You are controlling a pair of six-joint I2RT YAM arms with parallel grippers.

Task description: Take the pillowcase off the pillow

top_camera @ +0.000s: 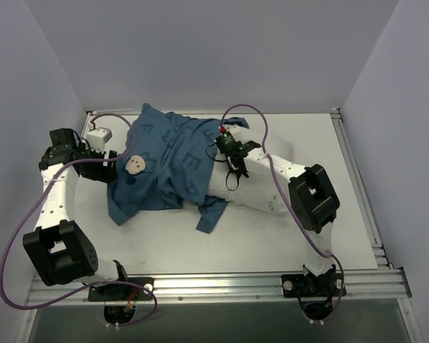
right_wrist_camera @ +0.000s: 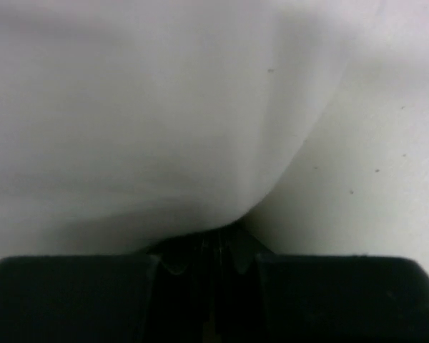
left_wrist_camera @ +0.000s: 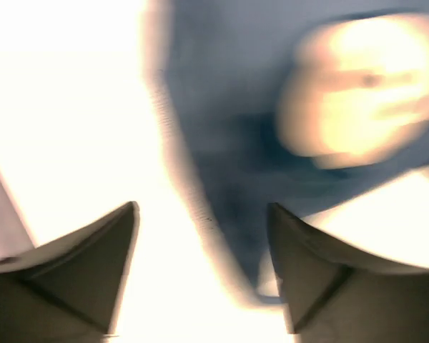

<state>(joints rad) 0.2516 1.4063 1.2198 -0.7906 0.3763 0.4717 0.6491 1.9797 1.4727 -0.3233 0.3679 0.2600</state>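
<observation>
Dark wedge-shaped fingers (left_wrist_camera: 79, 279) of the left jaws fill the bottom of the left wrist view. They stand well apart with nothing clamped between them. Just beyond the gap, blurred, runs the left border of the large soft blue printed fabric pillowcase (left_wrist_camera: 222, 143), with bright desk (left_wrist_camera: 64, 107) to one side of it. A pale round cartoon face print (left_wrist_camera: 357, 93) lies further in on the cloth.

On the right wrist view the black fingers (right_wrist_camera: 71, 300) of the right jaws are pressed together. The skin of the plump white stuffed pillow (right_wrist_camera: 143, 107) gathers down to a point at their tips, so they look clamped on a pinch of the pillow. The pale desk (right_wrist_camera: 386, 179) shows beside it.

From above, the pillow (top_camera: 247, 199) lies with its long axis across the desk (top_camera: 272, 243), left to right and slightly slanted. The pillowcase (top_camera: 164, 164) covers its left part in loose folds, and the bare white end sticks out to the right. The right jaws sit about where the blue cloth ends and bare white begins. The left jaws sit at the opposite, left border of the case, close to the face print (top_camera: 135, 165).

The case therefore has to travel leftward, along the pillow's length and away from the right arm's pinch. The left arm is much the nearer to the free blue border. As I judge it, the next step is for the left jaws to close on that border and draw it left while the right arm anchors the pillow. Much of the pillow still seems to be inside the case, so the task looks partly done at best.
</observation>
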